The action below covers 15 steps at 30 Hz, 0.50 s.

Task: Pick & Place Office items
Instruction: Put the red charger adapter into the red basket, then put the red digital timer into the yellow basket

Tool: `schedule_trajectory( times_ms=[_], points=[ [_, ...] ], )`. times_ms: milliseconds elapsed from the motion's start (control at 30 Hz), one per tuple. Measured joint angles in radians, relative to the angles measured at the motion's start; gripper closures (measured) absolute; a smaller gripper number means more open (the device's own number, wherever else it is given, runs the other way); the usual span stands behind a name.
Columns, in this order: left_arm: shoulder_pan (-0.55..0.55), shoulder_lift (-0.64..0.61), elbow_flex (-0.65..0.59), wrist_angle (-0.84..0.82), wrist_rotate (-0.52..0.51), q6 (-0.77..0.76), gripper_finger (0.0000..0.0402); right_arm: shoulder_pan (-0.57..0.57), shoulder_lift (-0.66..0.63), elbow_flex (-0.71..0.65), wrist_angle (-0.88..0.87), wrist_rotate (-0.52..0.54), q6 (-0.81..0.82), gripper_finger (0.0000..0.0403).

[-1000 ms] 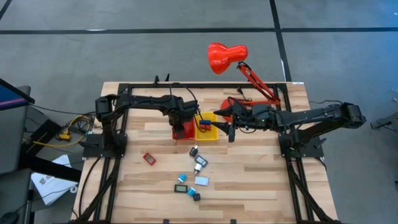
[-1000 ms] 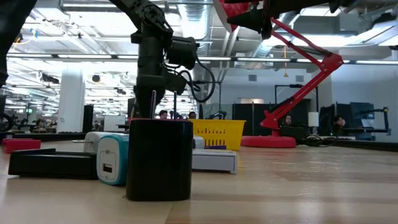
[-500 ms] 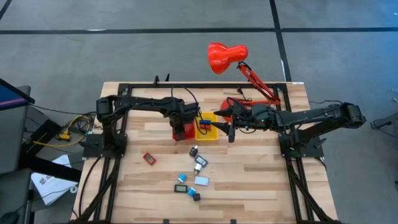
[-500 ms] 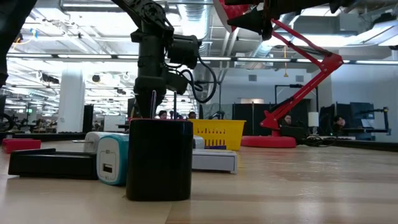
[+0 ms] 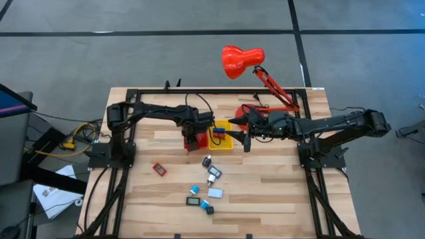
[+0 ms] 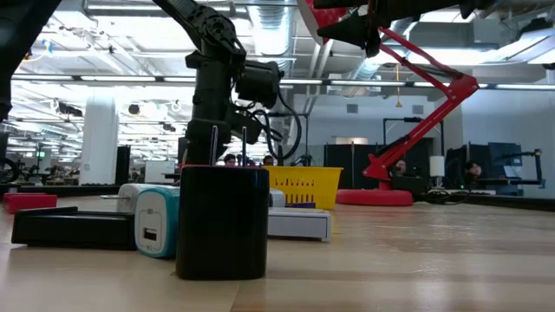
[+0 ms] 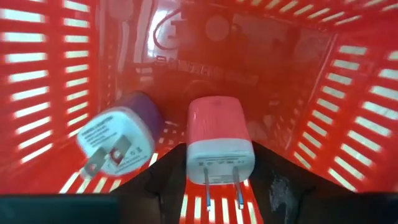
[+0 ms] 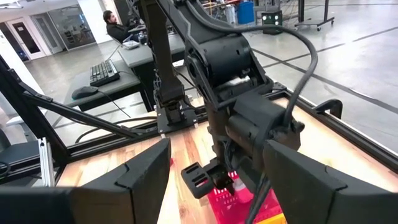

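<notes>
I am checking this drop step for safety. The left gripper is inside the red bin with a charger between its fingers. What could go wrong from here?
1. The left gripper holds the pink charger close beside another plug in the red bin; it may land on that plug.
2. The gripper sits low between the bin walls, so lifting out could catch and drag the bin.
3. The right gripper hovers by the adjacent yellow bin; the arms could touch.

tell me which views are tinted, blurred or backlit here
Left wrist view: all washed red inside the red bin, but the white prong end of the pink plug adapter between the left pincer fingers still looks white. Low view: the near black block is a dark soft silhouette against bright ceiling lights. High view: even light, no glare.
</notes>
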Motion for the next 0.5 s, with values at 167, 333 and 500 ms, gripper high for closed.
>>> schedule_trajectory(
  times_ms=[167,333,500],
  points=[
    [0.000,-0.011,0.000,0.001,0.000,-0.001,0.0221,0.000,0.000,0.000,0.001,0.000,0.000,0.0154],
    [0.000,-0.011,0.000,0.000,0.001,-0.001,0.0219,0.000,0.000,0.000,-0.002,0.000,-0.002,0.0154],
    [0.000,-0.016,0.000,-0.018,0.001,0.015,0.0218,0.000,0.000,0.000,-0.002,0.000,-0.002,0.0154]
  ],
)
